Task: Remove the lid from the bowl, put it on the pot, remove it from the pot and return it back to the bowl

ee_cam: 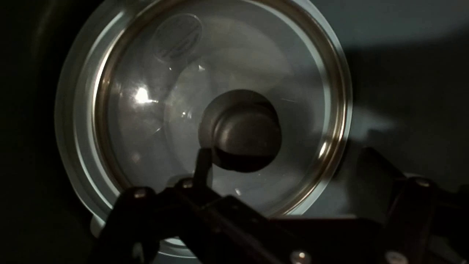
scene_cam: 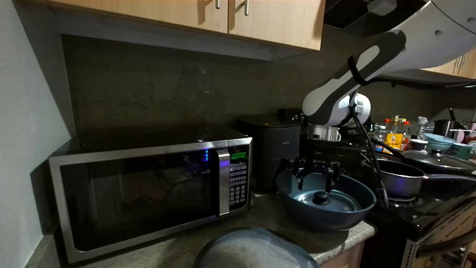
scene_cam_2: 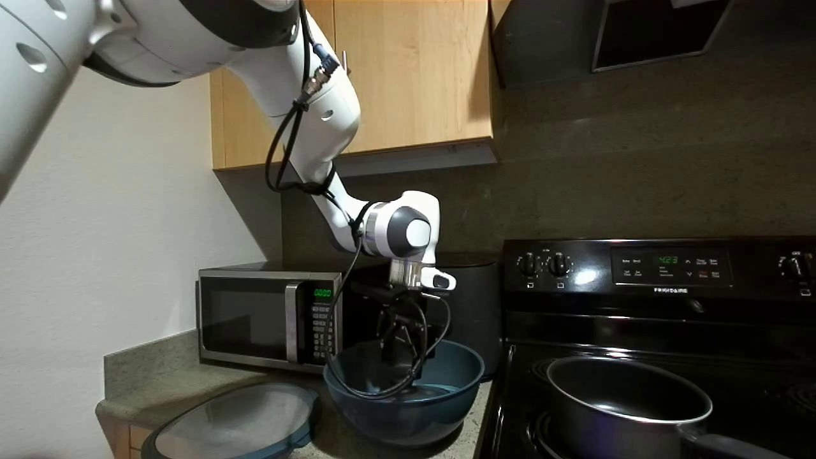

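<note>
The lid (scene_cam: 344,203), round and glassy with a shiny rim and a dark knob, lies inside the blue-grey bowl (scene_cam: 327,219) on the counter. The lid fills much of the wrist view (ee_cam: 146,128); in an exterior view part of it shows in the bowl (scene_cam_2: 408,421). My gripper (scene_cam: 314,183) is open and empty, pointing down over the lid. In the wrist view (ee_cam: 286,152) the left fingertip appears at the knob's lower left edge; the right one appears beyond the lid's rim. Contact cannot be told. The dark pot (scene_cam: 398,182) stands uncovered on the stove; it also shows here (scene_cam_2: 599,427).
A large pale grey dome (scene_cam: 256,249) lies on the counter in front of the microwave (scene_cam: 148,201). A dark appliance (scene_cam: 275,156) stands behind the bowl. A covered pan (scene_cam: 438,160) is behind the pot on the stove. Cupboards (scene_cam_2: 414,76) hang above.
</note>
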Robot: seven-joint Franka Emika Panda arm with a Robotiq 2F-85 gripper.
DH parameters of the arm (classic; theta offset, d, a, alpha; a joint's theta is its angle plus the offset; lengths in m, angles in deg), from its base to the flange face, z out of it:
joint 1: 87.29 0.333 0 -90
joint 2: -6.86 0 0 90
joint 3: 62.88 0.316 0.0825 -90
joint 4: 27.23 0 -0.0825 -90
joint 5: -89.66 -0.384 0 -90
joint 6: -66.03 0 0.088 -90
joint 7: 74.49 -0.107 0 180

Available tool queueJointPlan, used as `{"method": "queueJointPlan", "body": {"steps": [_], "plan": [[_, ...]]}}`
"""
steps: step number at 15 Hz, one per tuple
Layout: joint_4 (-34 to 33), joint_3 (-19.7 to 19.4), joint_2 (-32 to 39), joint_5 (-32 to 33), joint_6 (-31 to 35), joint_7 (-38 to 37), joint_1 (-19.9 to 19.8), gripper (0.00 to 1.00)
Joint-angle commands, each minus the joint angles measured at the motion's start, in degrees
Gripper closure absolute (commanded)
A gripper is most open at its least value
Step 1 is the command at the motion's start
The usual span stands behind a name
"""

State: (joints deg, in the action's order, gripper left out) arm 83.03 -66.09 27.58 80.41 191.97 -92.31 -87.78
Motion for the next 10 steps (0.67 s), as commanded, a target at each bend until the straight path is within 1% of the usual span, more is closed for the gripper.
{"method": "queueJointPlan", "body": {"steps": [1, 9, 10], "plan": [[0.0, 0.1, -0.4, -0.9, -2.8, 0.4, -0.6, 0.0], [-0.5, -0.6, 0.7, -0.8, -4.6, -0.5, -0.8, 0.0], [-0.6, -0.6, 0.8, -0.9, -4.6, -0.3, -0.9, 0.25]]}}
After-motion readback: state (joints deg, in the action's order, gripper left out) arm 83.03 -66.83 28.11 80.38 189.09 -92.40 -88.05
